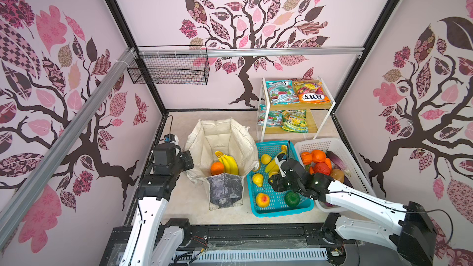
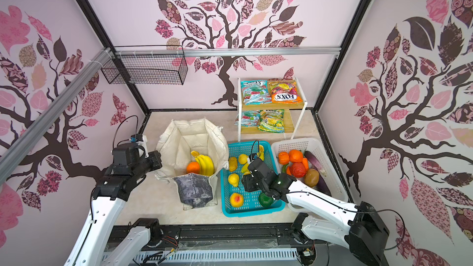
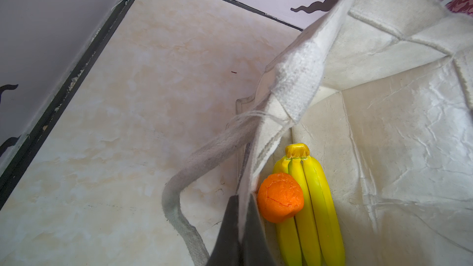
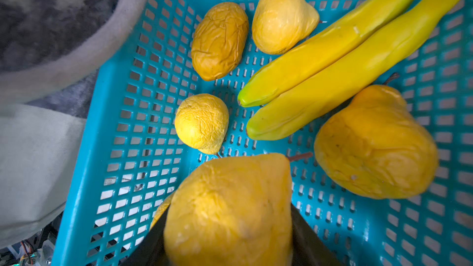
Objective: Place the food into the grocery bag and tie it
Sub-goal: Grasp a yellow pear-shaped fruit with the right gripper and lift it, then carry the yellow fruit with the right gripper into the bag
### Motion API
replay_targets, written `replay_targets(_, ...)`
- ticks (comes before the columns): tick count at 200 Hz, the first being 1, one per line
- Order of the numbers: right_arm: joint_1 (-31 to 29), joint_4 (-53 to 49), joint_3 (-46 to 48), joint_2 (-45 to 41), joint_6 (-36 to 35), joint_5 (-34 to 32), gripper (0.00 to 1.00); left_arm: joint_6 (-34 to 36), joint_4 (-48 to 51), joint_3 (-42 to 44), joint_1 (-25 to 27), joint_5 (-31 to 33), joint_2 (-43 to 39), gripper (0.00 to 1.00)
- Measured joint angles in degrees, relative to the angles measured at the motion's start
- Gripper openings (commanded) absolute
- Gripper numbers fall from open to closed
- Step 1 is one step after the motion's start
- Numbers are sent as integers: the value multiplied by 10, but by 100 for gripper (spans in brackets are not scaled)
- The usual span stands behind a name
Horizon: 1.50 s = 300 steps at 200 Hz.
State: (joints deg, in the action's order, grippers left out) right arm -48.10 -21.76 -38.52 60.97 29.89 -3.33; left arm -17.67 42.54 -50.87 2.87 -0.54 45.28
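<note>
The cream grocery bag point(image 1: 222, 134) point(image 2: 194, 134) stands open on the floor, its dark printed panel facing front. A banana bunch point(image 1: 229, 163) point(image 3: 316, 200) and an orange point(image 1: 217, 168) point(image 3: 280, 197) lie inside. My left gripper point(image 3: 242, 202) point(image 1: 190, 160) is shut on the bag's left rim, cloth pinched between its jaws. My right gripper point(image 4: 227, 229) point(image 1: 276, 172) is down in the teal basket point(image 1: 281, 212), shut on a yellow pear point(image 4: 227, 195). A red vegetable point(image 1: 321, 168) sits in the white basket point(image 1: 332, 145). The orange FOX'S packet point(image 1: 311, 93) and the green-yellow packet point(image 1: 294, 121) lie on the shelf.
The teal basket point(image 4: 102, 124) also holds loose bananas point(image 4: 345, 67), more yellow pears, a peach point(image 1: 262, 199) and a green pepper point(image 1: 291, 199). The white basket holds oranges and an aubergine. A two-tier shelf point(image 1: 263, 113) stands at the back right, and a black wire basket point(image 1: 169, 70) hangs on the back wall.
</note>
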Motion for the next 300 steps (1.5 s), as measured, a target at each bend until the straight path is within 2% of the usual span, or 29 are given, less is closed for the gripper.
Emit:
replay_targets(79,-1,-55,-90,-60,-33,-12,50,0,0,0,0,2,0,0)
replay_targets(121,-1,-78,-166,-37,-61,-15,48,0,0,0,0,2,0,0)
replay_targets(163,-6,-77,-269,11,-91,11,49,0,0,0,0,1,0,0)
replay_targets(235,-48,-76,-418,172,-144,49,48,0,0,0,0,0,0,0)
replay_targets(300,-77,-85,-539,372,-157,88,48,0,0,0,-4,0,2,0)
